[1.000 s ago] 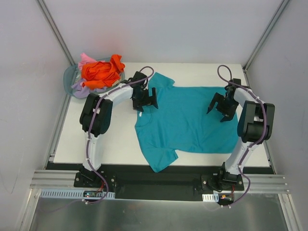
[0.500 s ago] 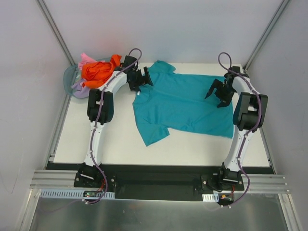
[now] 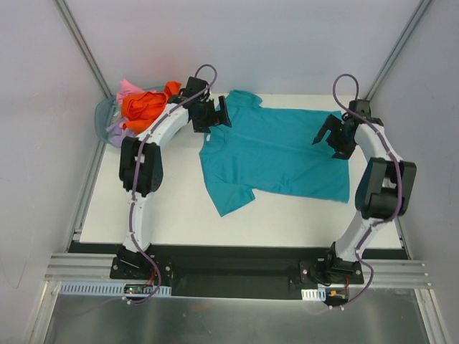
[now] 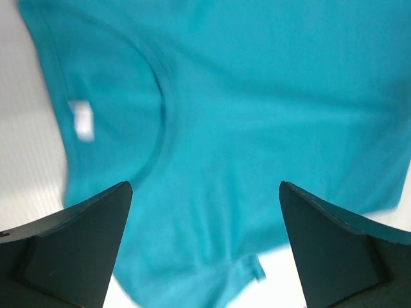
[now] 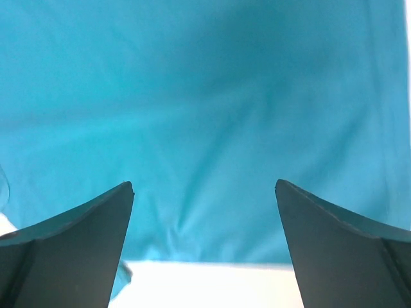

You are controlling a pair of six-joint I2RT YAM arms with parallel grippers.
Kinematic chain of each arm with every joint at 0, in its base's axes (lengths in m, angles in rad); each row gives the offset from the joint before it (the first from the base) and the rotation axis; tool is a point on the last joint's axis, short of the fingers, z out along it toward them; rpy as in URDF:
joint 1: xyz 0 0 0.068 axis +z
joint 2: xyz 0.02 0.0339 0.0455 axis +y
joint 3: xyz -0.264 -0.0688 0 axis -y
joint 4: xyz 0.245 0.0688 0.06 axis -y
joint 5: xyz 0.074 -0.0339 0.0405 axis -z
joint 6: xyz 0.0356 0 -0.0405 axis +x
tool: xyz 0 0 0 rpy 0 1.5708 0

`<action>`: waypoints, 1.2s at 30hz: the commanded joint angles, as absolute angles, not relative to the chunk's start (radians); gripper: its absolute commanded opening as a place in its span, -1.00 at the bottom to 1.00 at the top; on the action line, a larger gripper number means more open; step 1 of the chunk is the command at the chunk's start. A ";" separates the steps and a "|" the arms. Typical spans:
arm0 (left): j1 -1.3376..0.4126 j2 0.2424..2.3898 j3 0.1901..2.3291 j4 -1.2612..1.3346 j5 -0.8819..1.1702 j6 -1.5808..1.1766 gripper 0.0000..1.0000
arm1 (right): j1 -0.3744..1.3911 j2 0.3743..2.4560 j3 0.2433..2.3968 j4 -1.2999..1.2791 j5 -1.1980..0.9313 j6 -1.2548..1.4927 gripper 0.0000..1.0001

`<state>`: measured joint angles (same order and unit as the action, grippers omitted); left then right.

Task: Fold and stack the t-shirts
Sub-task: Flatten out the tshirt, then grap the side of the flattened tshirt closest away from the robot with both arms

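- Seeing both arms bolted at the near edge, the left arm (image 3: 140, 168) stretching far along the left side and the right arm (image 3: 380, 186) bending up along the right side.
- Noting a bare strip of the white table (image 3: 165, 208) lying between the arm bases and the cloth.
- Finding the teal t-shirt (image 3: 276, 154) lying spread flat across the middle and far part of the table, with its collar pointing left and its hem right. One sleeve is pointing near-left and the other far.
- Seeing the right gripper (image 3: 328, 140) hanging over the right end of the shirt near the hem, its jaws standing wide apart and holding nothing (the right wrist view is showing only teal cloth between them, with a strip of white table past the cloth's edge).
- Seeing the left gripper (image 3: 215, 120) hanging over the collar end at the far left, its jaws likewise gaping and clasping nothing. The left wrist view is showing the neckline and a small white label (image 4: 81, 120) inside it.
- Seeing that neither gripper is touching the cloth.
- Finding the round translucent basket (image 3: 102, 115) sitting at the far left corner, just left of the left gripper. It is holding the orange t-shirt (image 3: 143, 106) on top, the lavender t-shirt (image 3: 118, 130) at its near rim and the pink t-shirt (image 3: 128, 87) poking out at the far side.
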<state>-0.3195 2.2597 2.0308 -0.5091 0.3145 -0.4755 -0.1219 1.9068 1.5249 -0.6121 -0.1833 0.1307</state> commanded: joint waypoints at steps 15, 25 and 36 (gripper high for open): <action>-0.727 1.489 0.954 -0.428 0.100 -0.732 0.28 | -0.252 1.229 0.913 -0.598 -0.025 0.288 0.93; -0.727 1.699 1.008 -0.354 0.219 -0.660 -0.06 | -0.264 1.244 0.917 -0.618 -0.028 0.256 0.93; -0.779 1.686 0.954 -0.422 0.094 -0.679 -1.00 | -0.327 1.213 0.838 -0.632 -0.029 0.275 0.94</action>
<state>-0.7383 1.7096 0.9783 -0.3614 0.1787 -0.6689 -0.3008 1.2503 0.8787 -0.6022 -0.0334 0.2691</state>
